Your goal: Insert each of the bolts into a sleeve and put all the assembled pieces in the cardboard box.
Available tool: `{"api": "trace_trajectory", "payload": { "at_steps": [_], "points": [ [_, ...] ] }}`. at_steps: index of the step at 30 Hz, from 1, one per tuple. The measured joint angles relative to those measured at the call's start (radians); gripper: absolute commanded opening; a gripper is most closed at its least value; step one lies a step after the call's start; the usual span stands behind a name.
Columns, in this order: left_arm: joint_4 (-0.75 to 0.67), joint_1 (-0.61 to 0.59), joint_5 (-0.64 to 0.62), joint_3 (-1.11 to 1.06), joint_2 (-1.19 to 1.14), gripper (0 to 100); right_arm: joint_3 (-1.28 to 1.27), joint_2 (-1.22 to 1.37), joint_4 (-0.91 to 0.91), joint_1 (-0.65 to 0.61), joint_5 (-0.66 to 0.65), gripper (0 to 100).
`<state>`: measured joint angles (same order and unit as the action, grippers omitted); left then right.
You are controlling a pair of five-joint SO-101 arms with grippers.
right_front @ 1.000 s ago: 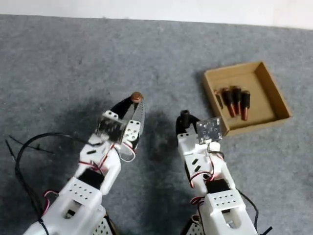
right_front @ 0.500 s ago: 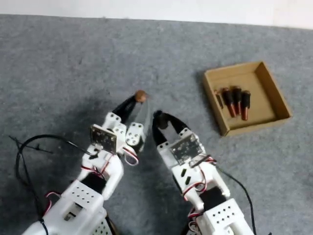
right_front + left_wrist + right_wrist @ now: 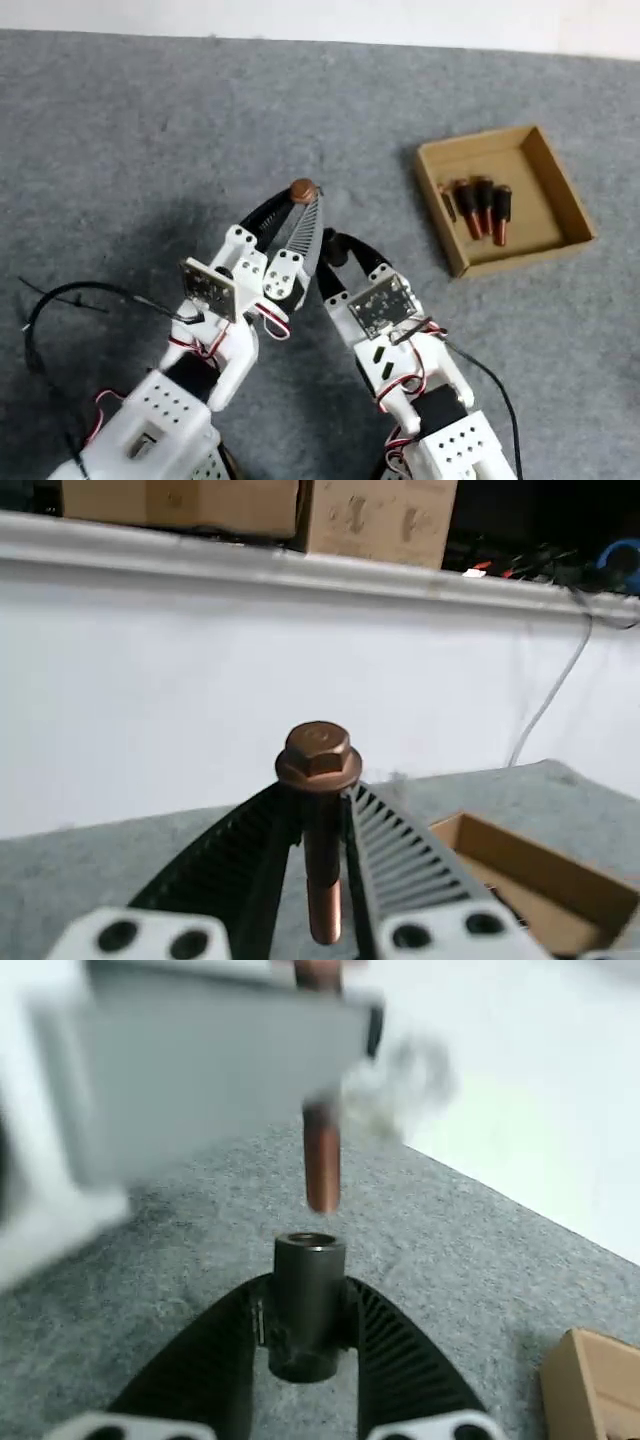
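My left gripper point(image 3: 300, 205) is shut on a copper bolt point(image 3: 321, 830), held upright with its hex head point(image 3: 302, 190) on top. My right gripper point(image 3: 336, 250) is shut on a black sleeve point(image 3: 307, 1305), standing upright with its hole facing up. In the right wrist view the bolt's shank point(image 3: 321, 1165) hangs just above the sleeve's opening, a small gap between them. The cardboard box point(image 3: 555, 205) lies at the right and holds several assembled pieces point(image 3: 482, 210).
Grey carpet covers the table, with open floor to the left and behind the grippers. The two arms stand close together at the middle. Black cables point(image 3: 70, 300) trail beside the left arm's base. A white wall point(image 3: 200, 710) runs along the far edge.
My right gripper swung left with the sleeve, from beside the box to under the left gripper. The left gripper shifted right and farther away with the bolt.
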<state>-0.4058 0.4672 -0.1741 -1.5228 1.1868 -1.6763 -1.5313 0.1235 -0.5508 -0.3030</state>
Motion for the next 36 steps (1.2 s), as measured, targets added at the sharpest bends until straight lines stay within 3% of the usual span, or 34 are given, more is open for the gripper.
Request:
{"api": "trace_trajectory", "payload": {
  "at_steps": [5, 8, 16, 21, 36],
  "points": [
    [0.345, 0.106, 0.000, 0.014, 0.281, 1, 0.000, 0.000, 0.000, 0.003, 0.000, 0.5],
    [0.422, 0.118, -0.002, -0.032, 0.437, 1, 0.000, 0.000, 0.000, 0.003, 0.000, 0.5],
    [0.431, 0.083, -0.002, -0.117, 0.608, 1, 0.000, 0.000, 0.000, 0.006, 0.000, 0.5],
    [0.431, 0.032, -0.098, -0.117, 0.614, 1, 0.000, -0.002, -0.011, 0.006, 0.000, 0.5],
    [0.433, 0.006, -0.130, -0.143, 0.618, 1, 0.000, 0.000, -0.048, -0.072, 0.000, 0.5]
  ]
}}
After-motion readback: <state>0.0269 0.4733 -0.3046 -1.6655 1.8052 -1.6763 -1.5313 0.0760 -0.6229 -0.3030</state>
